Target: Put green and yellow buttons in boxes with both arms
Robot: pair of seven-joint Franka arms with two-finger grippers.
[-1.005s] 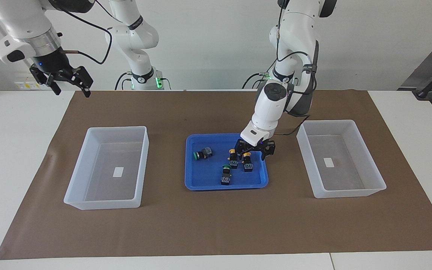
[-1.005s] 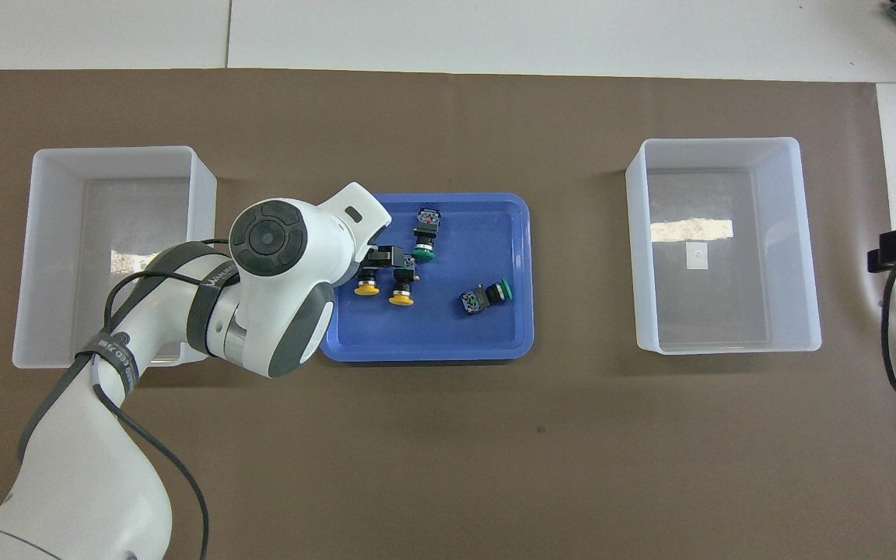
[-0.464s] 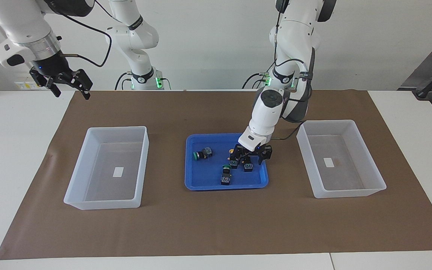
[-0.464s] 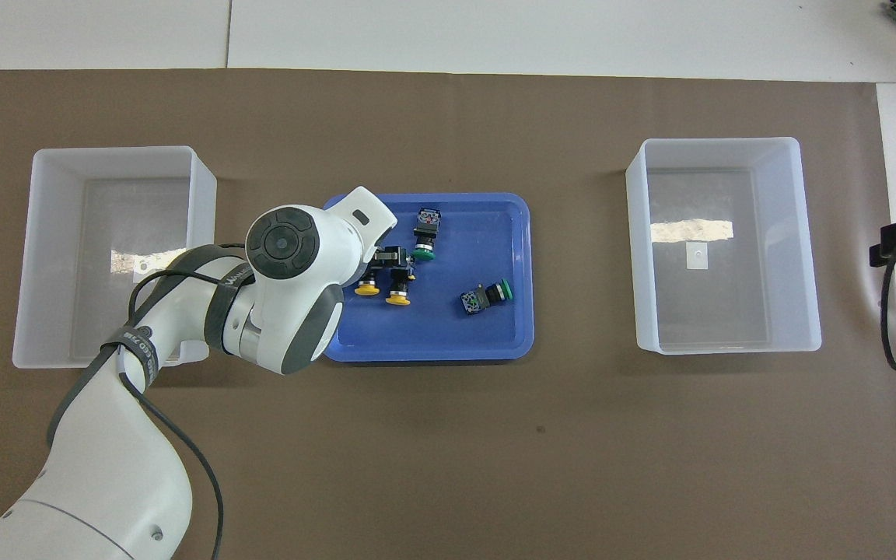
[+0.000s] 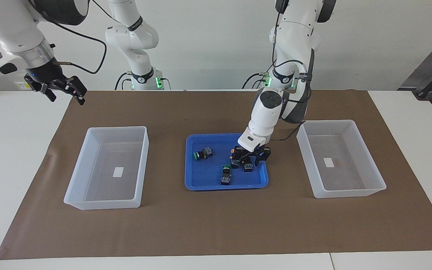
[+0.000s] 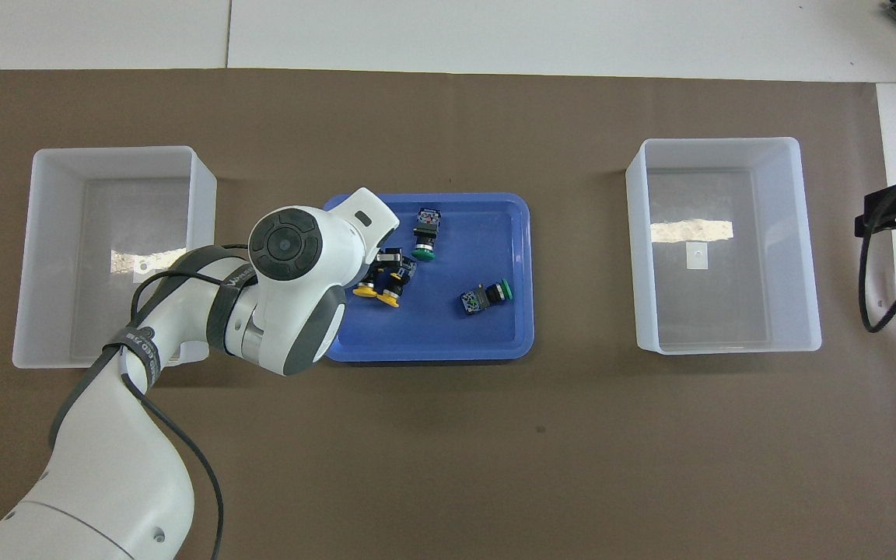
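The right tool (image 5: 63, 89), raised over the corner of the worktop (image 5: 13, 150) at the right arm's end, waits with its fingers spread apart and nothing between them. The left tool (image 5: 248, 156) is lowered into the shallow blue tray (image 5: 201, 183) at mid-worktop, at the two yellow buttons (image 6: 376, 292), which lie side by side and touching, caps toward the robots. Whether its fingers are closed on one of these cannot be told, as the wrist covers them from above. One green button (image 6: 487, 296) lies on its side in the tray toward the right arm's end; the other green button (image 6: 425, 236) lies farther from the robots, just beside the yellow pair. Flanking the tray on the brown mat (image 5: 216, 232), well apart from it, stand the two boxes, one box (image 5: 107, 202) toward the right arm's end, another box (image 5: 347, 191) toward the left arm's; each contains only a small white label (image 5: 118, 171).
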